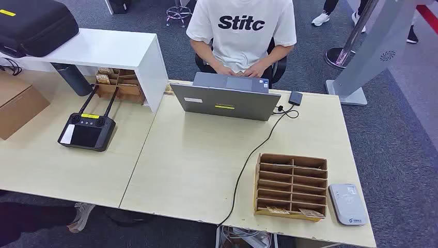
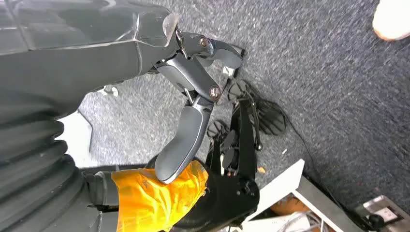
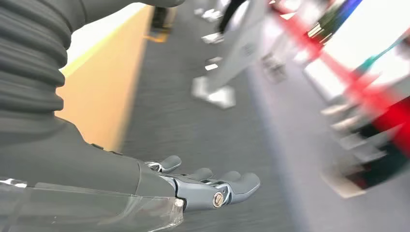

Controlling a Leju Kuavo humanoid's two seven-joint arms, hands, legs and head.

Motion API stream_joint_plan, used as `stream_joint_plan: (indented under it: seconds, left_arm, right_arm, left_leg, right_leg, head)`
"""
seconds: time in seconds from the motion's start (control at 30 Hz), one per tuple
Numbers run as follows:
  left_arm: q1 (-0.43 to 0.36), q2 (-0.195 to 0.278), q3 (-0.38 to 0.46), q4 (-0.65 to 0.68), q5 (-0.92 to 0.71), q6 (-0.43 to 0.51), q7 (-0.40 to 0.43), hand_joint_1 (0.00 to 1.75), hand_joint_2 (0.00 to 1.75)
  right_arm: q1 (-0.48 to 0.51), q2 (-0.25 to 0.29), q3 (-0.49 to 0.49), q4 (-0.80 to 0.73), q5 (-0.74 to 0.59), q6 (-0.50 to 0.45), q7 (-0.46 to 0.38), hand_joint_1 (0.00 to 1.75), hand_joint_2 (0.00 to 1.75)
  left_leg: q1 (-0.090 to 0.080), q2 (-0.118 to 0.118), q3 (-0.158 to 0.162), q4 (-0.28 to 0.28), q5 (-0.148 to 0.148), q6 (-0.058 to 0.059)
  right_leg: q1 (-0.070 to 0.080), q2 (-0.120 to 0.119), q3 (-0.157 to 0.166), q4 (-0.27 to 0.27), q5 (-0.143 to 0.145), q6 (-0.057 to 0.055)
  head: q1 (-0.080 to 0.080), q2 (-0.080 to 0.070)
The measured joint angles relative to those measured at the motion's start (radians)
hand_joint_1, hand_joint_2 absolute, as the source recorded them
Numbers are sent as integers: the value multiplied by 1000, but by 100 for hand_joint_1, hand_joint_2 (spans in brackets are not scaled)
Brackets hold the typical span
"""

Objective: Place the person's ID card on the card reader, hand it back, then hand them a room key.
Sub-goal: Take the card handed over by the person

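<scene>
Resting on the surface (image 1: 196,170): white card reader (image 1: 347,204) beside cardboard key rack (image 1: 292,186). Left hand (image 2: 193,96) and right hand (image 3: 203,186): fingers apart, holding nothing.

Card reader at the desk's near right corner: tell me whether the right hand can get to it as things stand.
Probably yes. The card reader lies flat on the table with bare desk around it; only the wooden organizer stands beside it. The right hand hangs empty beside the desk, fingers apart.
</scene>
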Motion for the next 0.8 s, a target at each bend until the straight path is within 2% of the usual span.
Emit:
stream_joint_plan:
  seconds: [0.03, 0.17, 0.27, 0.43, 0.63, 0.8]
  left_arm:
    - [8, 0, -13, -6, 12, 11, 0, 0, 175]
    - [58, 0, -105, -50, 88, 81, 4, 0, 175]
    - [98, -1, -186, -90, 142, 134, 4, 0, 175]
    - [149, -1, -287, -147, 187, 182, 8, 0, 175]
    - [180, -2, -348, -191, 207, 203, 8, 0, 175]
    - [195, -2, -376, -211, 219, 215, 9, 0, 175]
  right_arm:
    - [5, 0, 14, -24, 5, -7, -21, 0, 0]
    - [36, -7, 120, -166, 52, -27, -165, 0, 175]
    - [61, -31, 226, -258, 129, -4, -260, 0, 175]
    - [100, -73, 376, -358, 319, 5, -365, 0, 175]
    - [137, -130, 518, -424, 519, -12, -433, 0, 175]
    - [156, -186, 616, -444, 672, -65, -454, 0, 175]
  left_leg:
    - [0, 0, 0, 0, 0, 0]
    - [0, 0, 0, 0, 0, 0]
    - [0, 0, 0, 0, 0, 0]
    - [0, 0, 0, 0, 0, 0]
    - [0, 0, 0, 0, 0, 0]
    - [0, 0, 0, 0, 0, 0]
  right_leg:
    - [0, 0, 0, 0, 0, 0]
    - [0, 0, 0, 0, 0, 0]
    - [0, 0, 0, 0, 0, 0]
    - [0, 0, 1, 0, 0, 0]
    - [0, 0, 1, 0, 0, 0]
    - [0, 0, 1, 0, 0, 0]
  head:
    - [0, 0]
    - [0, 0]
    - [0, 0]
    - [0, 0]
    - [0, 0]
    - [0, 0]
